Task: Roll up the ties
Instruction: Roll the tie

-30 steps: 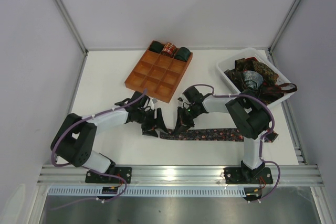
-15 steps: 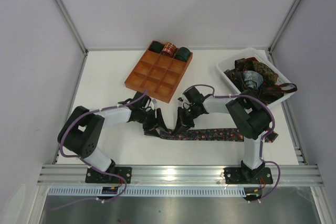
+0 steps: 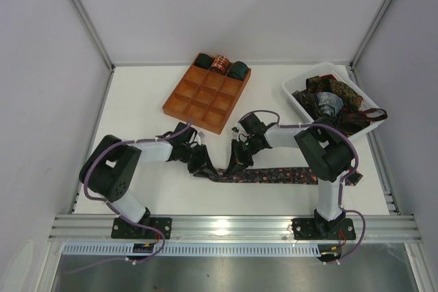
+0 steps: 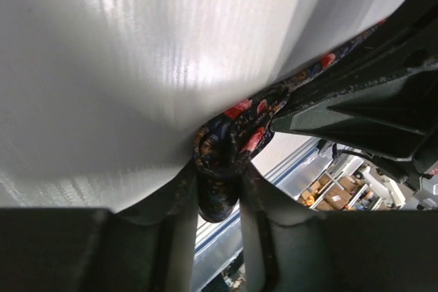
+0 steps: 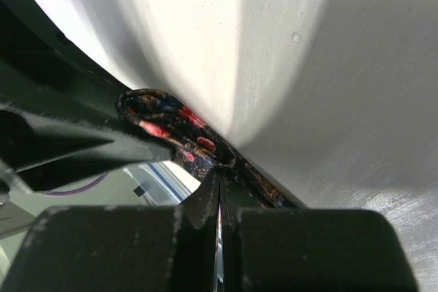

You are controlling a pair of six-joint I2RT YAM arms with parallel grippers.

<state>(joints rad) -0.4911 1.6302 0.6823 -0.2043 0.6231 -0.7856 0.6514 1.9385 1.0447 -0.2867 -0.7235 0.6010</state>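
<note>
A dark floral tie [image 3: 280, 175] lies flat along the table's front, its left end partly coiled between my two grippers. My left gripper [image 3: 203, 166] is shut on that coiled end [image 4: 220, 169], which bulges between its fingers. My right gripper [image 3: 235, 164] is shut on the tie [image 5: 205, 147] just right of the coil, fingers pressed together on the fabric. The left gripper shows as a dark shape in the right wrist view. Three rolled ties [image 3: 220, 66] sit in the back row of the orange-brown tray [image 3: 198, 100].
A white bin [image 3: 296, 105] at the back right holds several loose ties [image 3: 335, 100]. The tray stands just behind the grippers. Side walls flank the table, and a metal rail [image 3: 233, 227] runs along the near edge.
My left gripper has shifted slightly right and nearer, pressing closer to the tie's coiled end; its arm has straightened. The right gripper and the tie strip have barely moved.
</note>
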